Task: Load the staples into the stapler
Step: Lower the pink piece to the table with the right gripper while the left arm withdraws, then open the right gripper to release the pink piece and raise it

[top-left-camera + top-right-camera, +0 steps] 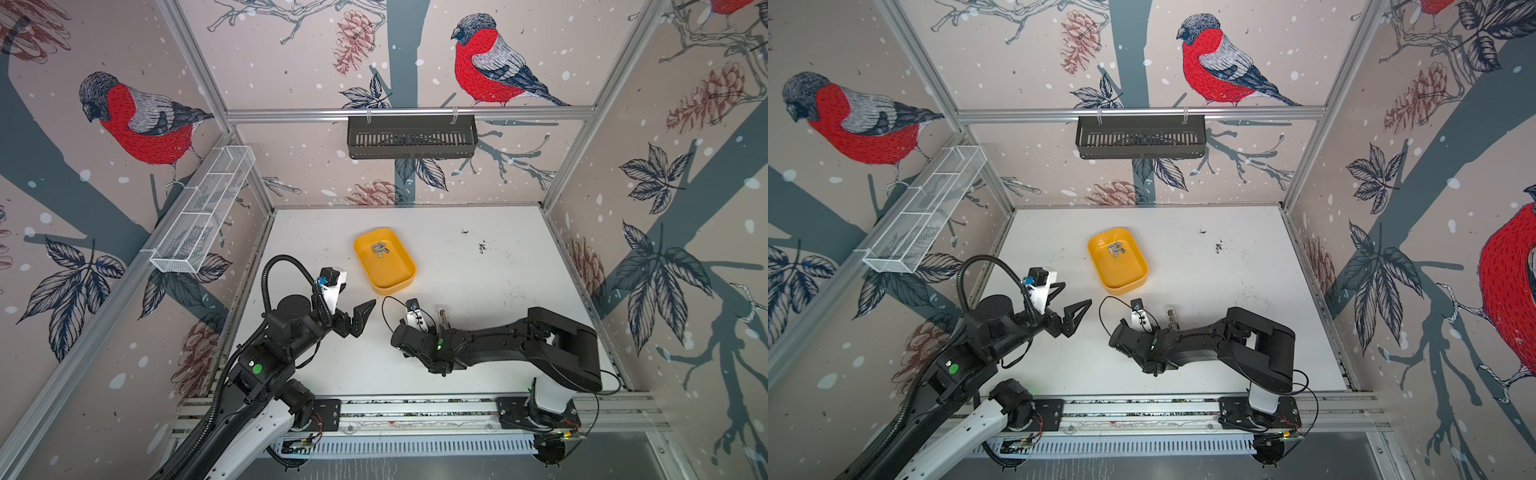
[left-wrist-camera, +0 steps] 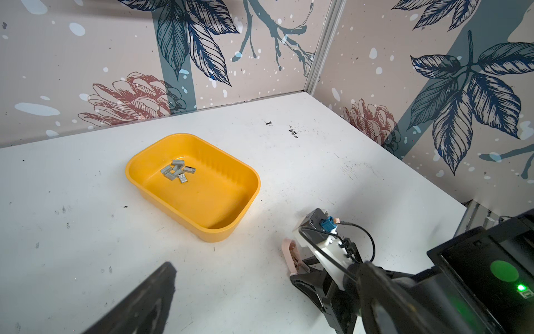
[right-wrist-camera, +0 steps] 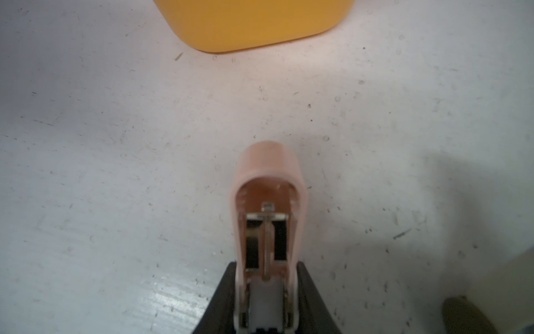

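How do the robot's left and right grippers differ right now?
The left black gripper has its fingers spread wide; the right black gripper has them shut. The left holds nothing; the right grips the pale pink plastic stapler, aimed at the yellow plastic tray. Both are close to that tray.

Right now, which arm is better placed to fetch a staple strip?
Left. The left gripper is open and empty near the yellow tray of staples; the right gripper holds the stapler.
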`<control>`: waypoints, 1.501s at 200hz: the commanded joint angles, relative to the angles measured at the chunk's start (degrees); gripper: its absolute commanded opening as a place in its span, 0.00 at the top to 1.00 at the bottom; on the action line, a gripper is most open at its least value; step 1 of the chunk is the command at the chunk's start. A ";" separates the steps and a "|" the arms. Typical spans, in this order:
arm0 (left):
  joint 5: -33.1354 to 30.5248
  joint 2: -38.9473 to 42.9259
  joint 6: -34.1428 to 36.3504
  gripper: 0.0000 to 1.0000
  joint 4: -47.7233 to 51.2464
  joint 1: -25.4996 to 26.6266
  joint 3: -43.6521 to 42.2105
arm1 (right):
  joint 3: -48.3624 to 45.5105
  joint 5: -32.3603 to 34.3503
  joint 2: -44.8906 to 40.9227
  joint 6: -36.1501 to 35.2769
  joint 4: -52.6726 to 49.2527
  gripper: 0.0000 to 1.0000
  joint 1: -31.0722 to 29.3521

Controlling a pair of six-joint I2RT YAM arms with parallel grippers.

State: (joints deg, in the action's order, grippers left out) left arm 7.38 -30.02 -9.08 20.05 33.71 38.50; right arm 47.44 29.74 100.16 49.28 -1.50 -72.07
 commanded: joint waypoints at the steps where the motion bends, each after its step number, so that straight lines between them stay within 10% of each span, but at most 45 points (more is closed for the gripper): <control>1: 0.17 -0.04 0.03 0.02 -0.41 -0.11 0.49 | 0.28 1.04 0.35 0.73 0.03 0.77 -0.30; 114: 0.69 -0.49 0.03 0.02 -0.45 -0.11 0.55 | -1.06 2.82 -2.90 1.34 0.00 0.53 -0.63; 191: 1.26 -6.73 -3.86 0.02 -2.03 -0.07 0.84 | -6.35 5.24 -21.39 -7.07 4.21 0.39 -0.24; 261: 1.04 -31.06 -11.51 0.13 -3.22 -0.12 11.94 | -10.29 -3.08 -40.33 -15.25 4.22 0.06 11.26; 300: -3.84 -47.53 -12.51 0.18 -3.30 -0.56 23.18 | -13.50 -7.11 -45.39 -21.71 6.41 0.05 17.76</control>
State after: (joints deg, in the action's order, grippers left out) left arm 7.22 -70.96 -20.43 18.63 33.56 56.64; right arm 35.62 26.79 56.31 33.43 2.46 -56.73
